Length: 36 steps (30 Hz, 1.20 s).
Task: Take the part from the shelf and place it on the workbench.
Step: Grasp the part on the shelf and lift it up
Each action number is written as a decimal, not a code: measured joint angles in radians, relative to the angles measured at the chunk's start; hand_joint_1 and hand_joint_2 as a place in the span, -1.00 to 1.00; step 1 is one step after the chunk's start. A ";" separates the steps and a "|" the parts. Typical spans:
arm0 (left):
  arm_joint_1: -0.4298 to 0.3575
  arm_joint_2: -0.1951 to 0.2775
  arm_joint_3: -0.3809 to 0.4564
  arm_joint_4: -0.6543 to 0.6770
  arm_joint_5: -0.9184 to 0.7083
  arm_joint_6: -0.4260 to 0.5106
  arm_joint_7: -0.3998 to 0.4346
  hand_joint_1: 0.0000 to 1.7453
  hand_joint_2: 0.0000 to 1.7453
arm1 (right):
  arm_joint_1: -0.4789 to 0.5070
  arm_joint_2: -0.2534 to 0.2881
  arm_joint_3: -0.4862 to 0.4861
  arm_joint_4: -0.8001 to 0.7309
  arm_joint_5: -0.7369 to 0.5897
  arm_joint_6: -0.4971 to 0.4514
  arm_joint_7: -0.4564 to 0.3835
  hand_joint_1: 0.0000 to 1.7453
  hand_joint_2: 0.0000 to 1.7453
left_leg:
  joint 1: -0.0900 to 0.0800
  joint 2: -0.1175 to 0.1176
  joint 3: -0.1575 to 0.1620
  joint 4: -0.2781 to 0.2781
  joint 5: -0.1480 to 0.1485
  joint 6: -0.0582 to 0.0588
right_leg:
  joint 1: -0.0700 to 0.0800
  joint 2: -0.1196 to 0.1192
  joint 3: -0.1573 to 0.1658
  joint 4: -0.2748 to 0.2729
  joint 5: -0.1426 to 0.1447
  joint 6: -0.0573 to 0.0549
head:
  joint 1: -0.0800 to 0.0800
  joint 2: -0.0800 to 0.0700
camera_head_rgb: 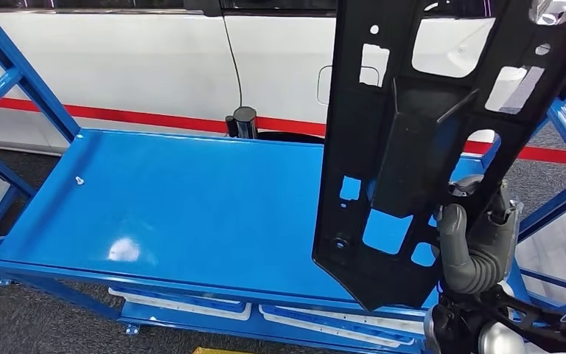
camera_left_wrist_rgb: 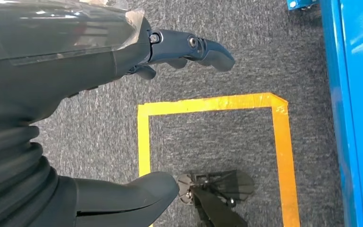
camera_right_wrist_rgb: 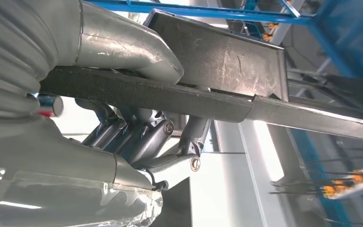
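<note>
My right hand (camera_head_rgb: 475,247) had its fingers (camera_right_wrist_rgb: 123,49) clamped on the part (camera_head_rgb: 413,147)'s lower edge; looked stiff, light, top-heavy. Left fingers (camera_left_wrist_rgb: 189,47) apart.

No legible text or labels

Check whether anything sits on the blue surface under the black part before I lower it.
Nothing visible blocks it. The right hand holds the black part upright over the right end of the blue surface. A small white speck lies far off near its left edge.
</note>
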 joint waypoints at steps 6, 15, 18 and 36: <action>0.002 -0.001 0.000 0.001 0.002 0.002 0.000 -1.00 1.00 | 0.002 0.001 0.001 -0.001 0.029 0.002 -0.006 1.00 1.00 | 0.007 -0.010 -0.065 0.240 -0.196 -0.022 | 0.000 -0.006 -0.054 0.001 0.055 -0.058 | -0.005 0.000; 0.002 -0.003 0.001 0.001 0.005 0.002 -0.014 -1.00 1.00 | 0.002 0.000 0.007 -0.001 0.040 0.005 -0.008 1.00 1.00 | -0.007 -0.018 0.152 -0.019 -0.141 0.013 | 0.009 -0.007 -0.133 0.005 0.138 -0.022 | -0.002 0.000; 0.004 -0.004 0.001 0.001 0.006 0.002 -0.015 -1.00 1.00 | 0.005 -0.002 0.008 -0.001 0.041 0.006 -0.010 1.00 1.00 | -0.006 -0.010 0.122 -0.028 -0.103 0.039 | 0.006 -0.006 -0.158 0.035 0.107 -0.017 | 0.001 0.000; 0.014 -0.010 0.020 0.004 0.035 0.017 -0.019 -1.00 1.00 | 0.027 -0.019 0.055 0.050 0.000 0.049 -0.014 1.00 1.00 | 0.005 -0.011 -0.079 0.165 -0.145 -0.017 | 0.008 -0.009 -0.013 -0.042 0.049 -0.068 | -0.004 0.000</action>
